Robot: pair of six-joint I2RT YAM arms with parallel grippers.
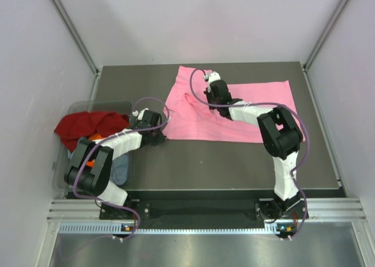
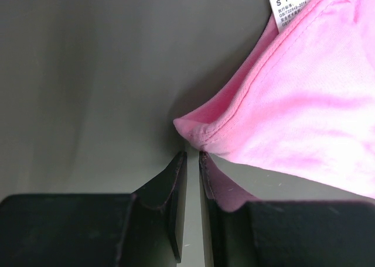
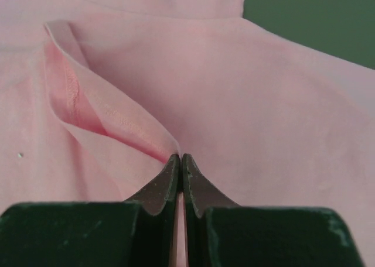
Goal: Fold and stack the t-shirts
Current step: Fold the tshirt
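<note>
A bright pink t-shirt (image 1: 193, 123) lies spread on the dark table, partly rumpled near its left side. My right gripper (image 1: 199, 98) sits on its upper left part. In the right wrist view the gripper (image 3: 180, 157) is shut, pinching a raised fold of the pink cloth (image 3: 263, 103) at its tips. My left gripper (image 1: 159, 132) is at the shirt's near left corner. Its jaws (image 2: 192, 154) stand narrowly open with bare table between them, and the hemmed corner (image 2: 316, 91) lies just past the tips. A white label (image 2: 290, 3) shows on the cloth.
A clear plastic bin (image 1: 99, 105) stands at the table's left edge, under the left arm. It holds a dark red t-shirt (image 1: 88, 123), an orange one (image 1: 95, 139) and a grey-blue one (image 1: 121, 170). White walls close in three sides.
</note>
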